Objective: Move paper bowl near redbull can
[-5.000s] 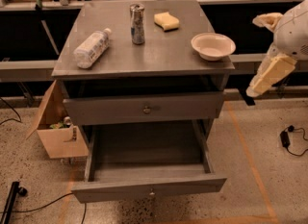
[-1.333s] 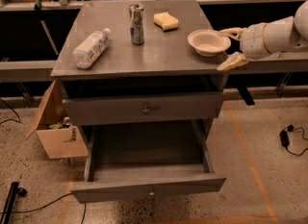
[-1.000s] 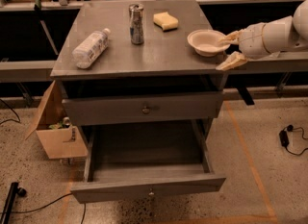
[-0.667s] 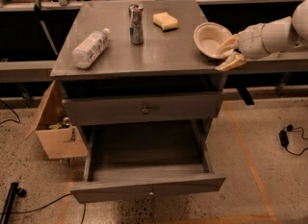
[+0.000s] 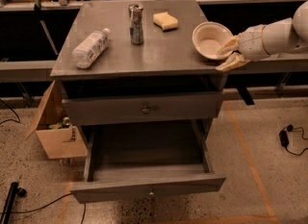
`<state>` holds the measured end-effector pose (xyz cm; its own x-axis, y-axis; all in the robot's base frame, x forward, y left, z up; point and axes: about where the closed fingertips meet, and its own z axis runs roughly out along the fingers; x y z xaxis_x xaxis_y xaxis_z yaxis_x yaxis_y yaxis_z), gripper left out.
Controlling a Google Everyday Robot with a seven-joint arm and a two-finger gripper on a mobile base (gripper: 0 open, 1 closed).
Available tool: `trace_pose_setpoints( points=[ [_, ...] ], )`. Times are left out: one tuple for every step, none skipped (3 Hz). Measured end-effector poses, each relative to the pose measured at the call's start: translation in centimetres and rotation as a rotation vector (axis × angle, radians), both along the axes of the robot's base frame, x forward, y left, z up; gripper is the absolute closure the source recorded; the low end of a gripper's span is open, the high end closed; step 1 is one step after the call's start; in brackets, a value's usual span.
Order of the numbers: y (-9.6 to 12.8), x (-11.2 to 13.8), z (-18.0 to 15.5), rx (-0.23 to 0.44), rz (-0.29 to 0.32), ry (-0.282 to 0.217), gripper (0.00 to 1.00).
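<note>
The off-white paper bowl [image 5: 209, 39] is at the right edge of the grey cabinet top [image 5: 159, 50], tilted up with its opening facing the camera. My gripper [image 5: 228, 55] comes in from the right and is shut on the bowl's right rim, holding it slightly lifted. The silver-and-blue redbull can [image 5: 136, 24] stands upright near the back middle of the top, well to the left of the bowl.
A yellow sponge [image 5: 165, 20] lies between can and bowl at the back. A clear plastic bottle [image 5: 90, 48] lies on its side at the left. The bottom drawer [image 5: 147, 170] is pulled open. A cardboard box [image 5: 55, 131] sits on the floor at the left.
My arm came in from the right and closed on the bowl's rim. The bowl went from lying flat to tilted up and slightly lifted.
</note>
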<state>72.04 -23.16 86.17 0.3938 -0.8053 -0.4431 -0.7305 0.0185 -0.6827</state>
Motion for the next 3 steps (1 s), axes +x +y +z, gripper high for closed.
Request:
trace_pose_setpoints(
  points=[
    [0.0,0.0,0.0,0.0,0.0,0.0,1.0],
    [0.0,-0.3,0.0,0.0,0.0,0.0,0.82],
    [-0.3,-0.2,3.4,-0.052,-0.01,0.001,0.59]
  ],
)
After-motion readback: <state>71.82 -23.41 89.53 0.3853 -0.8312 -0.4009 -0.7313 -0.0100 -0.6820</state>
